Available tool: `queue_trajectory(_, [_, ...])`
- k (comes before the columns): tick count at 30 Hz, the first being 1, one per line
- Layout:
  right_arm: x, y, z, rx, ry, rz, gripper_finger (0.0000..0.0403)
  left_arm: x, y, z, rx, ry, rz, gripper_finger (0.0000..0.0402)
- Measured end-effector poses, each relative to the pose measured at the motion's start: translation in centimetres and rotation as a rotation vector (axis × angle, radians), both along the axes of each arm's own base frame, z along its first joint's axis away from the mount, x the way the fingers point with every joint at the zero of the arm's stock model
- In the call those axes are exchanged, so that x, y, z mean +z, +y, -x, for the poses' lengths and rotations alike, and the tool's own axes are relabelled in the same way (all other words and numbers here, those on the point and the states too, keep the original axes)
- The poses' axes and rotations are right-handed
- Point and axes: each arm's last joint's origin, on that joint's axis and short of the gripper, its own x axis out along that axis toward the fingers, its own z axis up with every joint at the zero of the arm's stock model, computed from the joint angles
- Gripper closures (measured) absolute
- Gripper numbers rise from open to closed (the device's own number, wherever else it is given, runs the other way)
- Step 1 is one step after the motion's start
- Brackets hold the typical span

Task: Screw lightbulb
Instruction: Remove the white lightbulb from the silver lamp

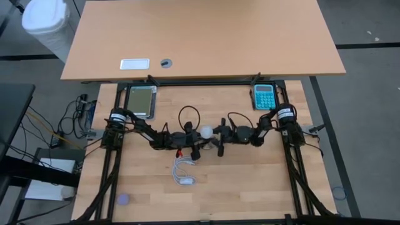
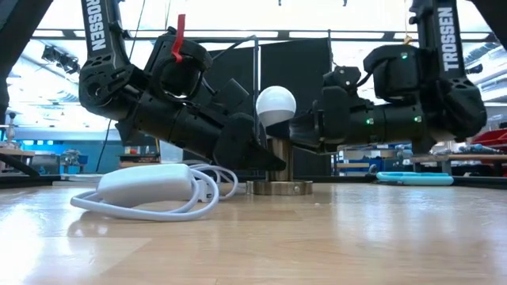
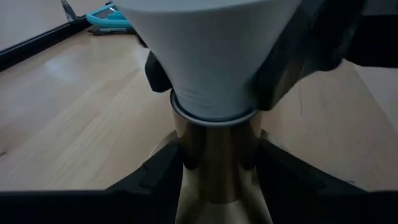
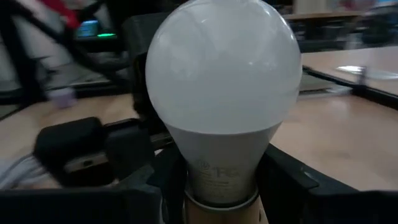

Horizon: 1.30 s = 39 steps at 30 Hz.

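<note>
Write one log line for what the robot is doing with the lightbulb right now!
step: screwing | lightbulb: upright in brass socket | left tool: shut on socket | right tool: shut on lightbulb neck | white cable: beside socket

This looks like a robot lab or workshop. A wooden counter point(image 1: 250, 181) sits inside a black metal frame point(image 1: 300, 181), and two dark robot arms marked TROSSEN point(image 2: 99, 28) are fixed to it. Loose wires point(image 1: 69, 122) trail on the grey floor. Behind the counter is a big room with bright ceiling lights point(image 2: 238, 34) and more work tables point(image 2: 475, 158).
</note>
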Motion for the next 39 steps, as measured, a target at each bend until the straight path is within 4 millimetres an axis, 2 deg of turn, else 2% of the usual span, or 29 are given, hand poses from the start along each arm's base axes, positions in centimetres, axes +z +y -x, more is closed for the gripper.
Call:
queue_trajectory(11, [0.0,-4.4,0.4,0.39,0.002,-0.02,0.024,0.1,-0.1,-0.1,-0.026,-0.005,0.005,0.0213])
queue_trajectory(21, [0.7,-7.5,-1.4,0.641,0.011,-0.06,0.0239,0.1,-0.2,-0.1,-0.034,-0.01,0.006,0.0214])
queue_trajectory(26, [0.8,-7.9,-1.7,0.607,0.011,-0.081,0.0232,0.1,-0.1,-0.1,-0.025,-0.011,0.003,0.0214])
queue_trajectory(32, [0.8,-7.8,-1.6,0.56,0.025,-0.155,0.0181,0.1,0.0,-0.1,-0.012,-0.006,-0.008,0.0214])
queue_trajectory(35, [1.1,-7.0,-1.0,0.475,0.033,-0.155,0.0159,0.1,0.0,-0.1,-0.009,-0.007,-0.009,0.0214])
queue_trajectory(39, [1.8,-5.1,0.1,0.335,0.044,-0.062,0.0148,0.1,0.1,-0.1,-0.007,-0.007,-0.011,0.0214])
